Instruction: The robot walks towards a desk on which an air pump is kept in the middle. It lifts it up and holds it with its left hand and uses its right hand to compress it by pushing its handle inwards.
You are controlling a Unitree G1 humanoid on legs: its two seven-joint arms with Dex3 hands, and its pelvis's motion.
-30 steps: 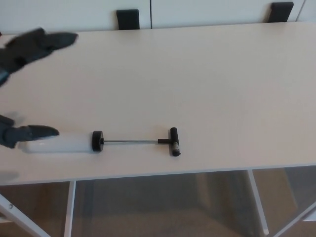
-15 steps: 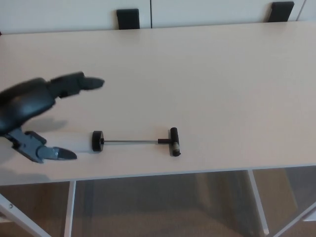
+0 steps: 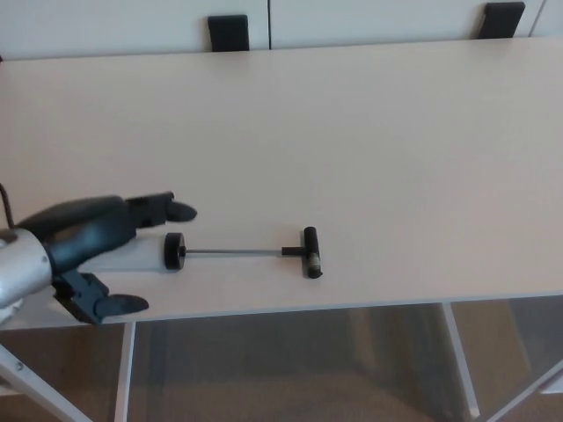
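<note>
My left hand point(image 3: 92, 255) has come down and toward the near edge since half a second ago, when it hovered higher over the counter point(image 3: 369, 132); the air pump point(image 3: 237, 252) has not shifted. My fingers point(image 3: 163, 208) are spread apart, holding nothing, with the upper ones reaching right on the far side of the pump's pale barrel point(image 3: 136, 257) and the thumb point(image 3: 114, 306) out over the counter's near edge.

The pump lies flat, close to the near edge and left of centre. Only a narrow strip of bare counter lies between it and the drop. To the far side and to the right the pale surface is wide open. Two dark handles on white cabinet fronts show beyond the far edge.

My hand covers most of the barrel; only its right end shows, a whitish stretch ending in a black cap point(image 3: 174, 251). My forearm is cut off at the left border. I cannot tell whether any finger touches the barrel.

From the cap a thin rod point(image 3: 233, 252) runs right, fully drawn out, to a black T-handle point(image 3: 311, 252) lying crosswise, well apart from my hand. My right hand does not show.
</note>
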